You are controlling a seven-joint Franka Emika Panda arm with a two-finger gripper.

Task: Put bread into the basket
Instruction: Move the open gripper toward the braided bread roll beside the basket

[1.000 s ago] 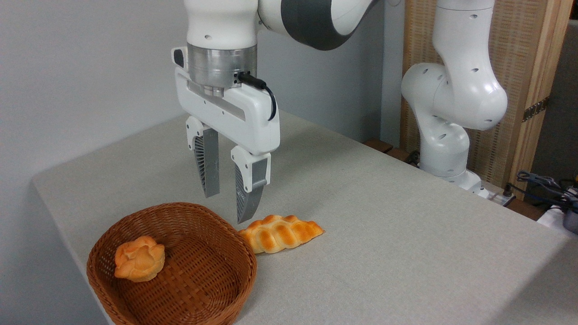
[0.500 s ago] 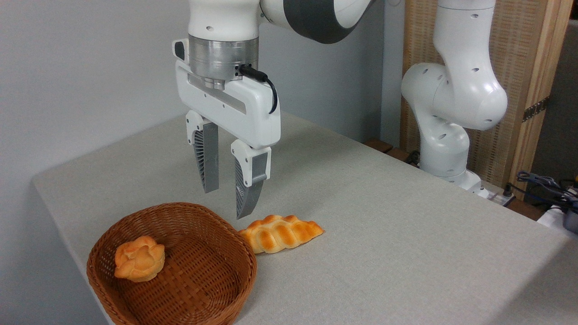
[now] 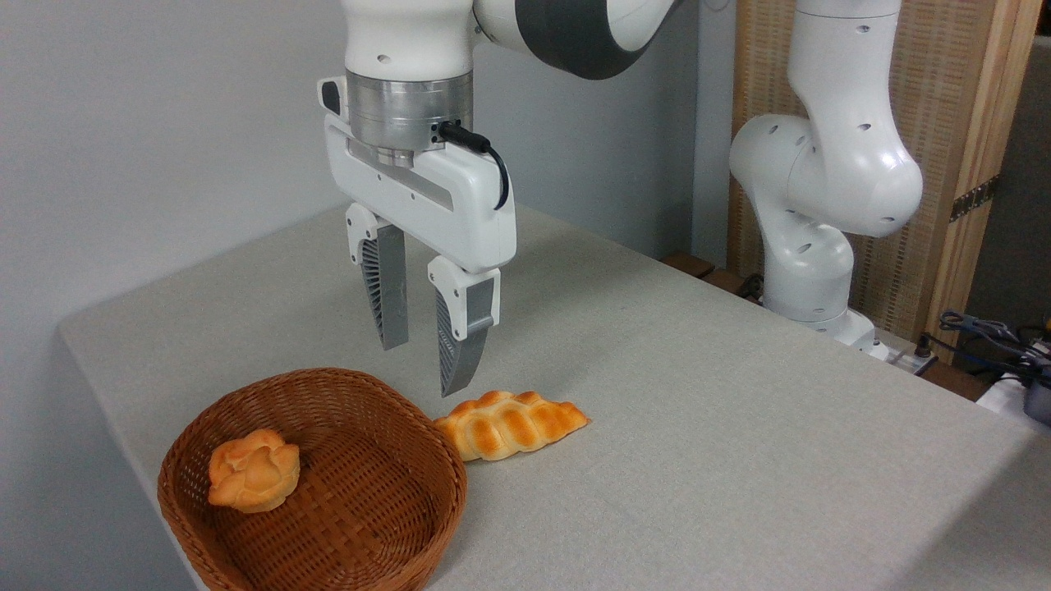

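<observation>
Fingers [image 3: 392, 328] parted, empty, pointing down above the bread [image 3: 511, 423] beside the basket [image 3: 447, 492].

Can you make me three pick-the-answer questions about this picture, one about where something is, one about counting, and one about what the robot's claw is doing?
1. Where is the long braided bread?
A. inside the basket
B. on the table, right beside the basket
C. held up in the air

2. How many bread pieces are inside the basket?
A. none
B. one
C. three

3. What is the gripper doing?
A. hanging open above the table, holding nothing
B. squeezing the bread
C. resting inside the basket

Answers:
1. B: the bread lies on the grey table with one end by the basket's rim.
2. B: only the small round bun sits in it.
3. A: there is a gap between the fingers, nothing is in it, and the tips hang above the bread.
</observation>
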